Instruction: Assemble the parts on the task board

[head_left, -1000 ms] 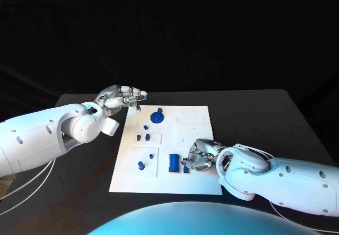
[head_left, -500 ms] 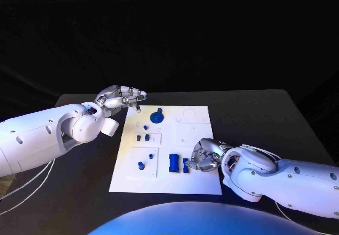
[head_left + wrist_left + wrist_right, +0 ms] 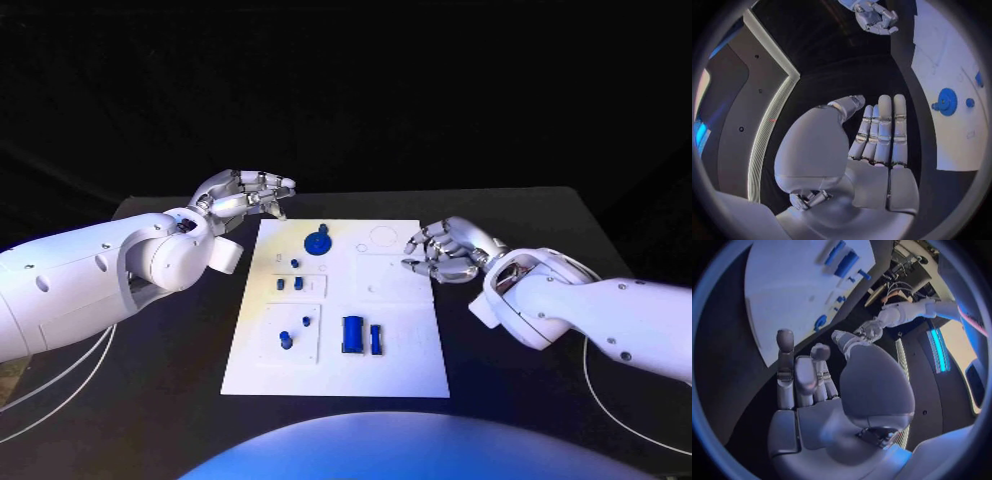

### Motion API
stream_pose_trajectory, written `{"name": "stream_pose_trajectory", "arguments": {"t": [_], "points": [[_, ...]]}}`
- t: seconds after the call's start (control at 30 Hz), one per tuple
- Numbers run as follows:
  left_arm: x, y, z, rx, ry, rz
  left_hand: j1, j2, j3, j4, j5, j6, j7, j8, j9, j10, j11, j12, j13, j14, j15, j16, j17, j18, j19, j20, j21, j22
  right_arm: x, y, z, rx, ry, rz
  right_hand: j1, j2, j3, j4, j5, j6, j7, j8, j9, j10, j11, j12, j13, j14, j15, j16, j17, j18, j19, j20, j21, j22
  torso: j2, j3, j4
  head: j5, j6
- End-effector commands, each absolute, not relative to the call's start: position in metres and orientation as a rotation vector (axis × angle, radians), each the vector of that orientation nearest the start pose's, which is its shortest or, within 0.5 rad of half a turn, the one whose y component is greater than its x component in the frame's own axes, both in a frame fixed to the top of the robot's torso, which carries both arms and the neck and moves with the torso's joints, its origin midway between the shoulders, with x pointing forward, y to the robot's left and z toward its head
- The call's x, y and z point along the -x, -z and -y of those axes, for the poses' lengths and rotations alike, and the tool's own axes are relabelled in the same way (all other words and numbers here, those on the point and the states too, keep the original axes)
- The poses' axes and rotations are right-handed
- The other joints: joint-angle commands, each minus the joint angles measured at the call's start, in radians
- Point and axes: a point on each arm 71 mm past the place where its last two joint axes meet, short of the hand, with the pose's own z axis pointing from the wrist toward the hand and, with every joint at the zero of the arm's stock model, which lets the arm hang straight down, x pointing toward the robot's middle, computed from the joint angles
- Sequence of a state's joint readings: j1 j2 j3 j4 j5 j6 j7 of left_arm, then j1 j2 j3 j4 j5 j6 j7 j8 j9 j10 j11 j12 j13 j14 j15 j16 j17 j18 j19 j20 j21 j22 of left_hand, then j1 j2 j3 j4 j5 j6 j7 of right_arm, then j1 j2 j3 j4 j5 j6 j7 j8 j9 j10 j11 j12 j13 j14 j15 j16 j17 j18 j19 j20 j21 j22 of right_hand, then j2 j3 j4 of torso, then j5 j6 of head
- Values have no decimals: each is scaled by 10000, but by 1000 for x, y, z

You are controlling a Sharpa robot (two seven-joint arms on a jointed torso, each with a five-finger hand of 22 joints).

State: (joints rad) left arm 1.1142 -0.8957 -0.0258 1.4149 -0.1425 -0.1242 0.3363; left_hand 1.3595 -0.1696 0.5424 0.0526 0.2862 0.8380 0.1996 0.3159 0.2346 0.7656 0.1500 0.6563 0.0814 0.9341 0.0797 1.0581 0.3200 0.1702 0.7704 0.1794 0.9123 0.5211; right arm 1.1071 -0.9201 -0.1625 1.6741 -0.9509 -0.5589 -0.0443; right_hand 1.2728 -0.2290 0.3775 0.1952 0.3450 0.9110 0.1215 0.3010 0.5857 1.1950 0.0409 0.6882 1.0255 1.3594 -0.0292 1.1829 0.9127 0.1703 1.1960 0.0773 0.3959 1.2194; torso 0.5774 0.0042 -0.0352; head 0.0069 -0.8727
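Note:
The white task board (image 3: 397,375) lies in the middle of the black table. A round blue part (image 3: 319,240) sits near its far edge. Small blue parts (image 3: 294,284) stand in its left half. A long blue block (image 3: 353,333) and a slim blue piece (image 3: 378,338) lie side by side near the front. My left hand (image 3: 245,195) hovers past the board's far left corner, fingers straight and empty (image 3: 879,140). My right hand (image 3: 447,250) hangs over the board's right edge, fingers loosely bent, holding nothing (image 3: 811,385). The left wrist view shows the round part (image 3: 947,101).
Bare black table (image 3: 548,220) lies to the right and to the left of the board. A white cable (image 3: 58,400) loops under my left arm at the table's left edge. The board (image 3: 786,285) and my left hand (image 3: 870,330) appear in the right wrist view.
My right hand has let go of the slim blue piece beside the long block and has moved away from the front of the board to its right edge. The left hand barely moved.

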Motion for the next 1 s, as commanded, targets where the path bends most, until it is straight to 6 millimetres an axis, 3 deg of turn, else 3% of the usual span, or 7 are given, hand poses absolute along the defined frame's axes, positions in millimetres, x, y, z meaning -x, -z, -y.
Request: {"name": "stream_pose_trajectory", "arguments": {"t": [0.03,0.57,0.6,0.63,0.67,0.87,1.0], "points": [[-491,221,-262,11180,14954,-14526,-67,-5,33,114,-44,-40,10,134,-8,342,-32,-31,-83,-402,59,-839,-360,107,-328,86,-642,-366,-443,243,218,-6341,-10909,-16205,375,45,295,-91,-232,-356,227,-295,-80,-895,169,-1374,-1168,-1228,185,-2415,-2672,81,-542,173,-1075,-731,-186,-71,-106,17,1],[-516,231,-268,12245,14294,-12585,-123,-287,543,502,-93,-588,64,289,-81,1739,435,-4472,-194,-1436,924,-7132,-1956,2,-1120,1106,-6138,-3804,-510,249,240,-8556,-12208,-14404,387,176,1352,-586,-1217,-347,968,-1449,-1324,-1528,1205,-5697,-7815,-3497,1486,-8807,-5792,117,-2991,1555,-3344,-5423,-530,14,-142,139,663],[-512,233,-264,11828,14402,-13767,-4155,1696,-5424,-526,-2862,-8380,-1996,-3159,-2346,-7656,-1500,-6563,-814,-9341,-797,-10581,-3200,-1702,-7704,-1794,-9123,-5211,-507,251,241,-7871,-10890,-14954,-3500,2290,-3775,-1952,-3450,-9110,-1215,-3010,-5857,-4635,-409,-6882,-10255,-6533,292,-11829,-9127,-1703,-11960,-773,-3959,-12194,-441,-38,-150,102,449],[-512,233,-263,11830,14394,-13761,-4287,1696,-5424,-526,-2862,-8380,-1996,-3159,-2346,-7656,-1500,-6563,-814,-9341,-797,-10581,-3200,-1702,-7704,-1794,-9123,-5211,-506,251,240,-7895,-10904,-14936,-3631,2290,-3775,-1952,-3450,-9110,-1215,-3010,-5857,-4759,-409,-6882,-10255,-13594,292,-11829,-9127,-1703,-11960,-773,-3959,-12194,-440,-38,-148,101,460],[-511,233,-263,11833,14380,-13748,-4597,1696,-5424,-526,-2862,-8380,-1996,-3159,-2346,-7656,-1500,-6563,-814,-9341,-797,-10581,-3200,-1702,-7704,-1794,-9123,-5211,-506,250,240,-7942,-10931,-14900,-3944,2290,-3775,-1952,-3450,-9110,-1215,-3010,-5857,-11950,-409,-6882,-10255,-13594,292,-11829,-9127,-1703,-11960,-773,-3959,-12194,-439,-38,-143,99,480],[-506,233,-252,11888,14100,-13515,-13595,1696,-5424,-526,-2862,-8380,-1996,-3159,-2346,-7656,-1500,-6563,-814,-9341,-797,-10581,-3200,-1702,-7704,-1794,-9123,-5211,-497,246,228,-8811,-11380,-14251,-12728,2290,-3775,-1952,-3450,-9110,-1215,-3010,-5857,-11950,-409,-6882,-10255,-13594,292,-11829,-9127,-1703,-11960,-773,-3959,-12194,-421,-39,-59,71,861],[-499,233,-240,11945,13760,-13242,-13595,1696,-5424,-526,-2862,-8380,-1996,-3159,-2346,-7656,-1500,-6563,-814,-9341,-797,-10581,-3200,-1702,-7704,-1794,-9123,-5211,-487,239,216,-9857,-11797,-13520,-12728,2290,-3775,-1952,-3450,-9110,-1215,-3010,-5857,-11950,-409,-6882,-10255,-13594,292,-11829,-9127,-1703,-11960,-773,-3959,-12194,-399,-40,41,37,1317]]}}
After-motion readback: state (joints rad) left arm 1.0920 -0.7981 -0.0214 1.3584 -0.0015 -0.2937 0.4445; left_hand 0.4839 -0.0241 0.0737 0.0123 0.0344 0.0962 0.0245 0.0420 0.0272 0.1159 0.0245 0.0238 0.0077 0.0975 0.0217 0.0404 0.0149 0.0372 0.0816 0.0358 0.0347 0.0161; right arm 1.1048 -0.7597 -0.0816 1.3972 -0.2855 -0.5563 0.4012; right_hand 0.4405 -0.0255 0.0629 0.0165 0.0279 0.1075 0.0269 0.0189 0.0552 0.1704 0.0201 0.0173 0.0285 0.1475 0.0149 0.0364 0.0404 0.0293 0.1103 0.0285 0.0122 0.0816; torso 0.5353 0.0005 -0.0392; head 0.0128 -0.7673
